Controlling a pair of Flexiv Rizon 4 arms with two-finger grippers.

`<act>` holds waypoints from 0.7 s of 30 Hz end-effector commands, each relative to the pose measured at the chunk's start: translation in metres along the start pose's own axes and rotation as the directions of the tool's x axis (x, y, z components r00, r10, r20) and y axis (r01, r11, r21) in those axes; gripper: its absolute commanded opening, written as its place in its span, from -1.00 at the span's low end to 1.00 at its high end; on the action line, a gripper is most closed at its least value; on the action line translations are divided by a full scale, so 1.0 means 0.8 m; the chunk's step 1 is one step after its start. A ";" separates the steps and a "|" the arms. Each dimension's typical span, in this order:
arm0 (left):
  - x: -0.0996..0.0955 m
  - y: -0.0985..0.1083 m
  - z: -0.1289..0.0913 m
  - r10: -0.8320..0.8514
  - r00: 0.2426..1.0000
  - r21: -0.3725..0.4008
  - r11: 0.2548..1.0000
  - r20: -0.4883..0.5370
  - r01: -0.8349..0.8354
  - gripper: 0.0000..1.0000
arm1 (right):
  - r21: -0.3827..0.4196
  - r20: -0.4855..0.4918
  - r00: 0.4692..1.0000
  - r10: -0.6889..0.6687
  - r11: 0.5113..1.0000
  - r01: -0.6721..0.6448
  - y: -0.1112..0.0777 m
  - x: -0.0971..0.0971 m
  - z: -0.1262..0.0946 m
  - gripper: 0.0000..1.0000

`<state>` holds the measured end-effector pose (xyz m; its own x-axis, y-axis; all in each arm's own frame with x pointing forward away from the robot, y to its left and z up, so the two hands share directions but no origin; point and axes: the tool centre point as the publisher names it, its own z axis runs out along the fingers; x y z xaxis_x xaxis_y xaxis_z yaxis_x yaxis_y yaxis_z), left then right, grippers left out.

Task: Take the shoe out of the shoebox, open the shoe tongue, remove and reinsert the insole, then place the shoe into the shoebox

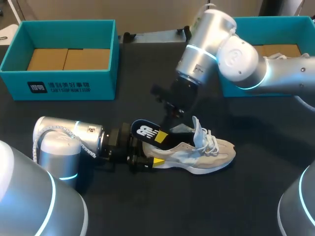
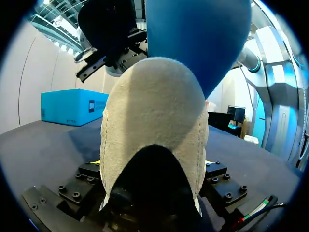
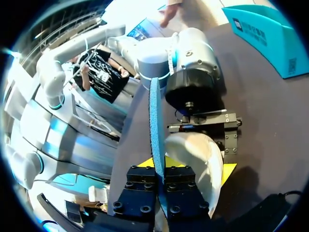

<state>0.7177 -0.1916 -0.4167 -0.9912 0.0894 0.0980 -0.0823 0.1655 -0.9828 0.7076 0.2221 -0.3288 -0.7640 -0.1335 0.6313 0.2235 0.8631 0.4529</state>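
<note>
A beige sneaker lies on its sole on the black table, toe to the right. My left gripper has its yellow tips on either side of the heel and is shut on it. The insole, black on top and blue underneath, sticks up and back out of the shoe over the heel. My right gripper comes down from above the shoe's opening and is shut on the insole's edge. The laces hang loose and the tongue stands up.
An open teal box with a cardboard floor stands at the back left. A second teal box stands at the back right, partly behind my right arm. Bare black table lies in front of the shoe.
</note>
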 end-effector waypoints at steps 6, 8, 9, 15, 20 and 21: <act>0.000 0.000 0.001 0.000 1.000 0.000 1.000 0.002 0.000 -1.00 | -0.029 0.047 0.996 -0.078 0.996 0.080 0.021 0.021 -0.018 -1.00; 0.000 0.000 0.001 0.000 1.000 0.000 1.000 0.002 0.000 -1.00 | -0.029 0.047 0.996 -0.078 0.996 0.080 0.021 0.021 -0.018 -1.00; 0.000 0.000 0.001 0.000 1.000 0.000 1.000 0.002 0.000 -1.00 | -0.029 0.047 0.996 -0.078 0.996 0.080 0.021 0.021 -0.018 -1.00; 0.000 0.000 0.001 0.000 1.000 0.000 1.000 0.002 0.000 -1.00 | -0.029 0.047 0.996 -0.078 0.996 0.080 0.021 0.021 -0.018 -1.00; 0.000 0.000 0.001 0.000 1.000 0.000 1.000 0.002 0.000 -1.00 | -0.029 0.047 0.996 -0.078 0.996 0.080 0.021 0.021 -0.018 -1.00; 0.000 0.000 0.001 0.000 1.000 0.000 1.000 0.002 0.000 -1.00 | -0.072 0.045 0.997 -0.061 0.995 0.064 0.029 0.021 -0.019 -1.00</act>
<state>0.7177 -0.1917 -0.4166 -0.9912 0.0894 0.0980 -0.0823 0.1654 -0.9828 0.7087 0.2280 -0.3002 -0.8043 -0.1787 0.5667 0.1830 0.8329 0.5223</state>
